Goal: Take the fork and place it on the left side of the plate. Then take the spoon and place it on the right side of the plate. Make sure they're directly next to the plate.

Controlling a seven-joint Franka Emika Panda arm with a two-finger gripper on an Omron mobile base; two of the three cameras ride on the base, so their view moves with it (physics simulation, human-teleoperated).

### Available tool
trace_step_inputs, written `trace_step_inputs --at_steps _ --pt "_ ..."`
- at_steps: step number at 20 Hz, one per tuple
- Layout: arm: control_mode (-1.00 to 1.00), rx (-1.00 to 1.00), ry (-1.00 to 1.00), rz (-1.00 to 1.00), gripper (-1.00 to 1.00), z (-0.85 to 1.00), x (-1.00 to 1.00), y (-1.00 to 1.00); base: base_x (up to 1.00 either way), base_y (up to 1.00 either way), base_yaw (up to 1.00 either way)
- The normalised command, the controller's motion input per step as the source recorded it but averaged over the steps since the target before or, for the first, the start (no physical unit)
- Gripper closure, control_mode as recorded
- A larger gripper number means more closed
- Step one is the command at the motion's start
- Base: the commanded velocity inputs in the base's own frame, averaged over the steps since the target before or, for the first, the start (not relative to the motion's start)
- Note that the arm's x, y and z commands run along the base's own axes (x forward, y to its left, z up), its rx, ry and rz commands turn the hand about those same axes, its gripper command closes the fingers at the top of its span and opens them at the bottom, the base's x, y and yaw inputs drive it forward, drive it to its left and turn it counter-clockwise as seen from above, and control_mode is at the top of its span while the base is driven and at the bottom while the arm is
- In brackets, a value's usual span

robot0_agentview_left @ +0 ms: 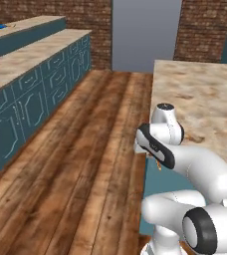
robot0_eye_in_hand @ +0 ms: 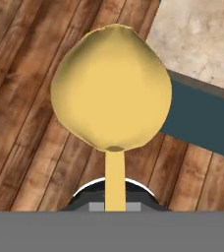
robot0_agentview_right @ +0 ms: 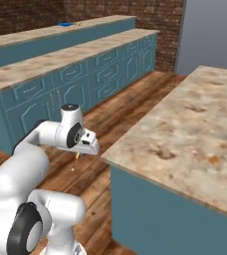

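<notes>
gripper (robot0_agentview_right: pixel 78 155): fingers pinching spoon handle | spoon (robot0_eye_in_hand: pixel 112 88): held over wooden floor (robot0_agentview_left: pixel 85 164), bowl hanging down, just off the near corner of the island counter (robot0_agentview_right: pixel 185 134) | plate (robot0_agentview_right: pixel 64 23): on far counter, well apart

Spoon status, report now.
Gripper shut on spoon, held above the wood floor beside the island counter. Blue plate far off on the back counter. Path across the floor looks open.
</notes>
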Motion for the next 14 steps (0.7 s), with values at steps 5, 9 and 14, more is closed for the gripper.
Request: trace_step_inputs --at_steps 5,9,14 --pt "1.00 0.00 0.00 0.00 1.00 0.00 0.00 0.00 0.28 1.00 -0.14" --pt "1.00 0.00 0.00 0.00 1.00 0.00 0.00 0.00 0.25 1.00 -0.14" --pt "1.00 0.00 0.00 0.00 1.00 0.00 0.00 0.00 0.20 1.00 -0.18"
